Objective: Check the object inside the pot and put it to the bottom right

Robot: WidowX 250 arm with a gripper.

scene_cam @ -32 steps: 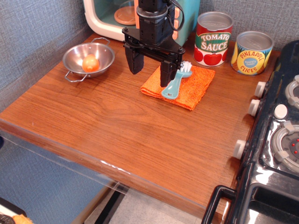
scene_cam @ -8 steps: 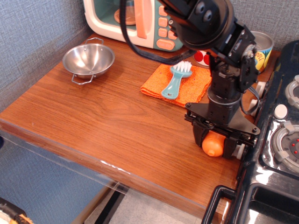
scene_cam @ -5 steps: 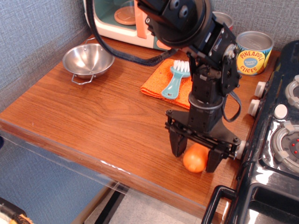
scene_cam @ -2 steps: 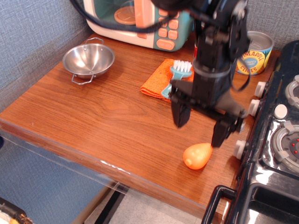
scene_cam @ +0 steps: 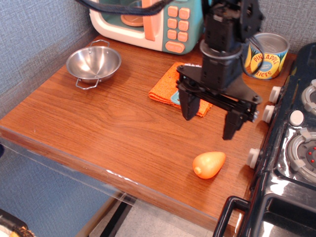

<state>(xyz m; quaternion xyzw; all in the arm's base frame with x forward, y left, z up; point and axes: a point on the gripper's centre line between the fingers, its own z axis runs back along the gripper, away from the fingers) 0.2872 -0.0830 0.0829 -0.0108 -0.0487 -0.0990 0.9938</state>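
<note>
The orange toy [scene_cam: 209,164], egg-shaped with a tapered end, lies on its side on the wooden counter [scene_cam: 113,128] near the front right corner. My gripper [scene_cam: 210,121] hangs above and just behind it, open and empty, with both black fingers pointing down. The steel pot [scene_cam: 94,62] with wire loop handles stands empty at the back left.
An orange cloth [scene_cam: 165,87] lies mid-counter, partly hidden by my gripper. A toy microwave [scene_cam: 148,22] stands at the back, and a pineapple can [scene_cam: 268,55] at the back right. A black stove [scene_cam: 291,148] with white knobs borders the right edge.
I carried the orange toy from the pot to the front right, let it go, and my gripper has since lifted up and back, staying open.
</note>
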